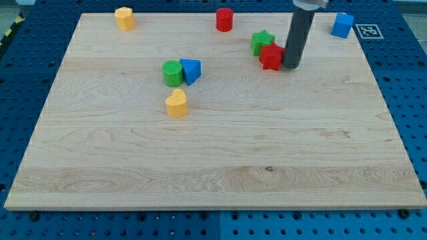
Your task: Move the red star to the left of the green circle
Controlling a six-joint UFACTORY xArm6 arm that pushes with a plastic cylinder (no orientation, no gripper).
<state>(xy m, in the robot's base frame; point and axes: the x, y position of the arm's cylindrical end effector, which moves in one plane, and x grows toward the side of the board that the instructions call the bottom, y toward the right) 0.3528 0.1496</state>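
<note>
The arm ends in a smooth, dark, cylindrical rod with no pincer fitted, so there is no open or closed state to report. My tip [291,66] rests on the pale, grained wooden board [213,167], touching or just beside the right flank of the red star [271,57]. The red star sits in the upper right of the board, in contact with the green star [262,42] just above and left of it. The green circle [173,73] stands well to the view's left, pressed against the blue triangular block [191,71]. A yellow heart-like block [177,103] lies just below that pair. Along the top edge stand a yellow block [124,18], a red cylinder [224,19] and a blue block [343,25].
</note>
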